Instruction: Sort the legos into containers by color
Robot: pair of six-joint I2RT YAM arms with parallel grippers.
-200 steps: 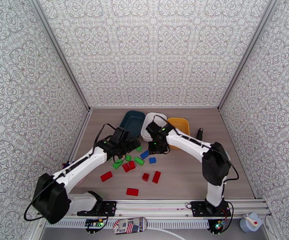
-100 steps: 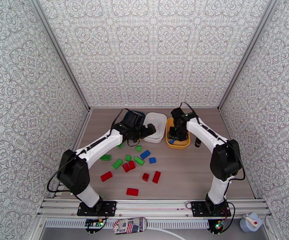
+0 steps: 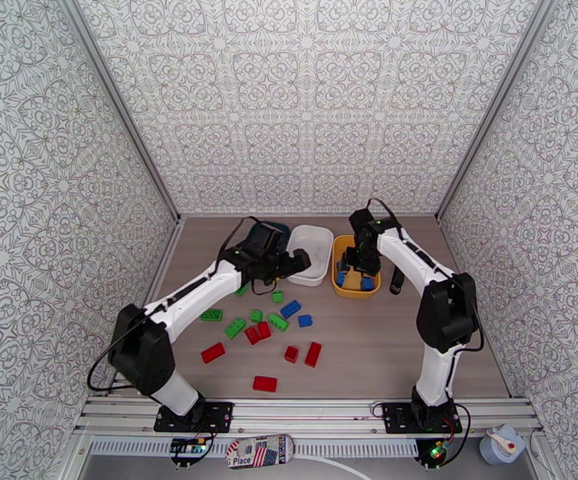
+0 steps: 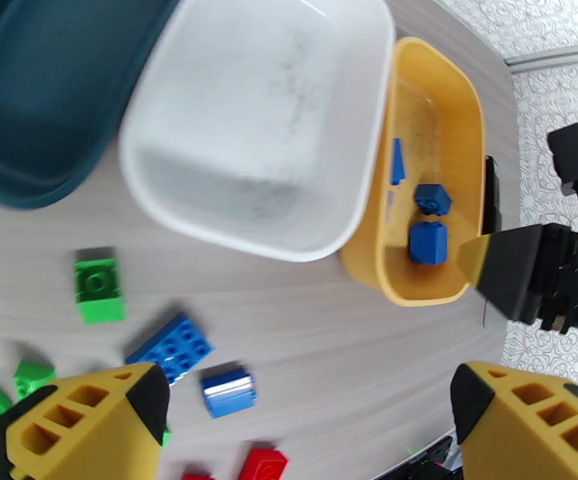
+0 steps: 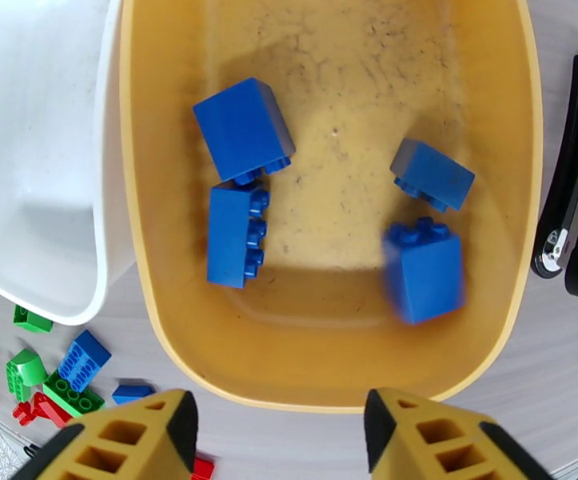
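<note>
By the yellow tub (image 5: 344,114), right end effector (image 5: 279,410) and, by the white one, left end effector (image 4: 308,394) gape, half-cropped.

Bright, even light; soft shadows on the table (image 3: 352,354). In the right wrist view one blue brick (image 5: 423,270) in the yellow tub (image 5: 528,154) is motion-blurred.

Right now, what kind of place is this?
Probably a robot test booth, not a home: patterned panel walls close in a table, two robot arms are bolted to a metal rail, and lego bricks lie beside three sorting tubs.
</note>
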